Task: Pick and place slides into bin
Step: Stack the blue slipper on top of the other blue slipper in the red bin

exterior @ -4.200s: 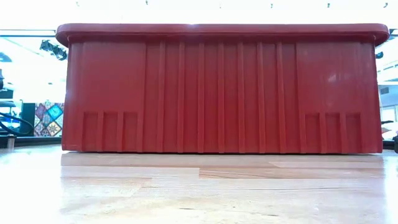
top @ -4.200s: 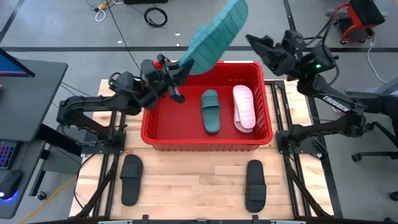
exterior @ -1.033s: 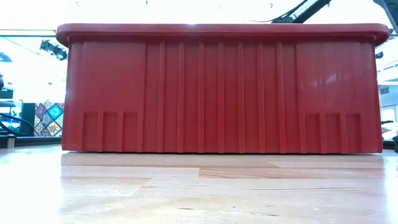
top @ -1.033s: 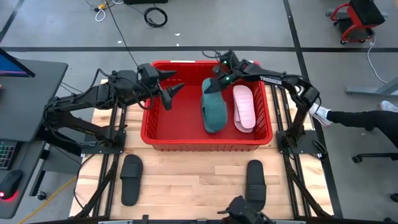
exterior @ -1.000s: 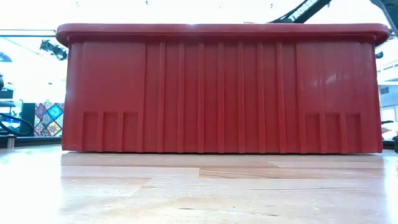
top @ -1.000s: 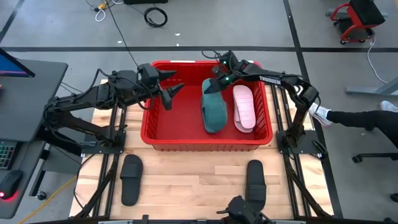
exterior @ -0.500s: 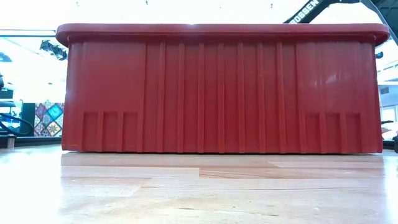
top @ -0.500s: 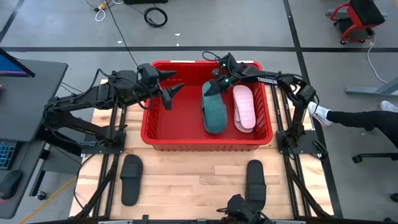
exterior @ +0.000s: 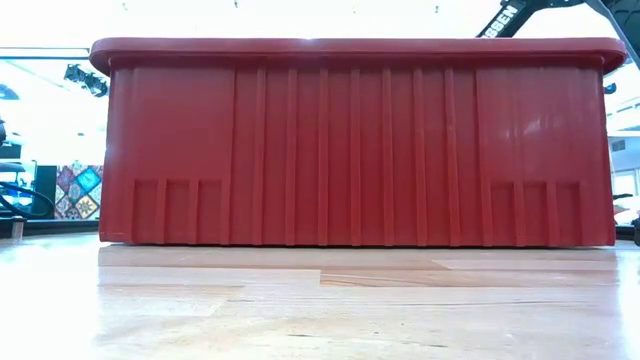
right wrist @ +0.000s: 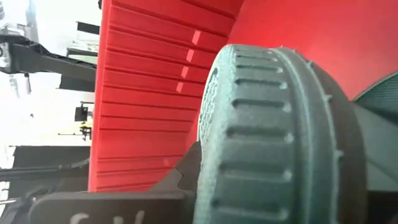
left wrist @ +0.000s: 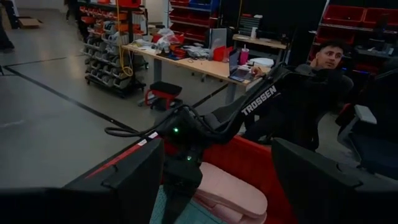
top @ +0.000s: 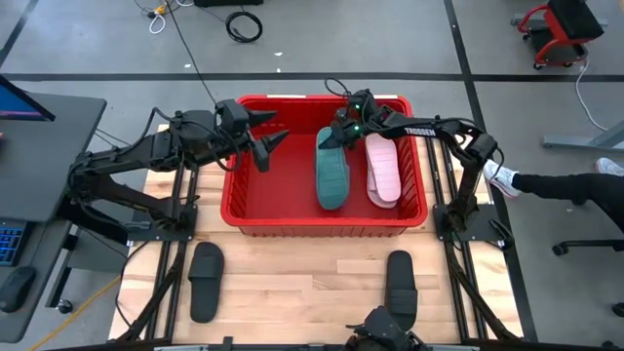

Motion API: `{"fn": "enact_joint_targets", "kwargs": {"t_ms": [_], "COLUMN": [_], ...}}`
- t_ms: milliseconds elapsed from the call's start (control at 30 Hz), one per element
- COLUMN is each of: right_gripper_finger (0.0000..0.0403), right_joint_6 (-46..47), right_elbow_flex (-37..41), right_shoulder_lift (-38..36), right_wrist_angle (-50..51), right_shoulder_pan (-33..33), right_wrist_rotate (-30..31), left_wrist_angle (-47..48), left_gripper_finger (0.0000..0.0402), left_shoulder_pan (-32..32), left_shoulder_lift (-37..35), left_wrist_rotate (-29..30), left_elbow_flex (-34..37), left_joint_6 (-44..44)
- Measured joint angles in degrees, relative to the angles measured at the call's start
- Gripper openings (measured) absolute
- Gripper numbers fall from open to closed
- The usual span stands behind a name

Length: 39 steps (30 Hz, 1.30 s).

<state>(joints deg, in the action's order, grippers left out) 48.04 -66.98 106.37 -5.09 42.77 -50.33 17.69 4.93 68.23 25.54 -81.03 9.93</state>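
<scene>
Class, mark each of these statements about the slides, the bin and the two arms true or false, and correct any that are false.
1. Two black slides lie on the table outside the bin. True: one black slide at front left, the other at front right, in front of the red bin.
2. The pink slides are on the floor. False: the pink slides lie inside the bin.
3. The right gripper is shut on a teal slide in the bin. True.
4. The left gripper holds a slide. False: its jaws are open and empty, over the bin's left side.
5. The bin is blue. False: it is red.
</scene>
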Motion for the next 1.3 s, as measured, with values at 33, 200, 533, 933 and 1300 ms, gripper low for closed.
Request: {"fn": "enact_joint_targets", "kwargs": {"t_ms": [33,200,533,933,1300], "right_gripper_finger": [0.0055,0.0055,0.0055,0.0055,0.0055], "right_joint_6": [-0.27,-1.05,-2.70,-6.16,-3.23], "right_elbow_flex": [0.00,0.00,0.00,0.00,0.00], "right_shoulder_lift": [0.00,1.55,2.67,2.67,2.66], "right_wrist_angle": [0.47,1.71,1.61,2.06,2.32], "right_shoulder_pan": [0.37,1.57,0.63,-0.31,-0.31], "right_wrist_rotate": [0.51,1.38,-0.05,4.62,3.62], "left_wrist_angle": [-0.04,-0.11,-0.09,0.68,11.61], "left_gripper_finger": [0.0302,0.0302,0.0302,0.0302,0.0302], "left_shoulder_pan": [-0.01,0.00,-0.03,0.80,8.10], "left_shoulder_lift": [0.00,0.00,0.00,8.63,14.55], "left_wrist_rotate": [-0.01,-1.39,-1.51,-2.85,-8.80], "left_elbow_flex": [0.00,0.00,0.00,-0.07,-3.62], "left_joint_6": [0.15,1.75,1.69,3.03,6.91]}}
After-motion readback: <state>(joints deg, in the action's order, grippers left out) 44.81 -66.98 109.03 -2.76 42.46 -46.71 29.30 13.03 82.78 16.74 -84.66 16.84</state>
